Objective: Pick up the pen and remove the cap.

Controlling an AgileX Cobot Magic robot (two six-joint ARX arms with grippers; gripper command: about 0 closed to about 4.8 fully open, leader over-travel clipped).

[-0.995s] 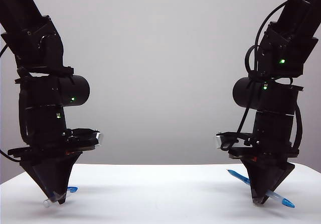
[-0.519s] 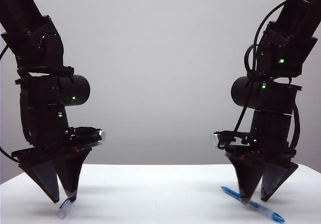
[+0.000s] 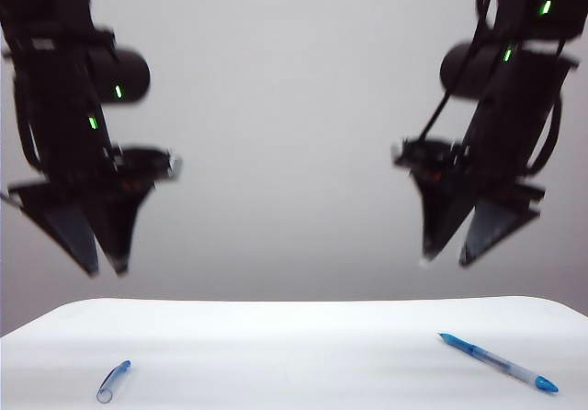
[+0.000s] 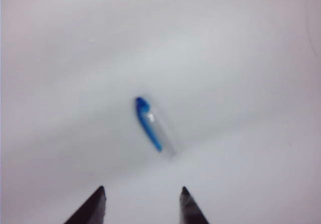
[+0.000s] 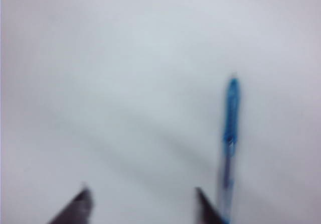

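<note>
This looks like a robotics lab or test station set up for recording. A plain white worktop stands before a bare, seamless grey backdrop, with no furniture, shelving or household clutter around it. Two black robot arms hang in from either side, with exposed cabling on the right arm and small green status lights glowing on their housings. The only loose things on the white surface are the pen and the cap, lying well apart.
</note>
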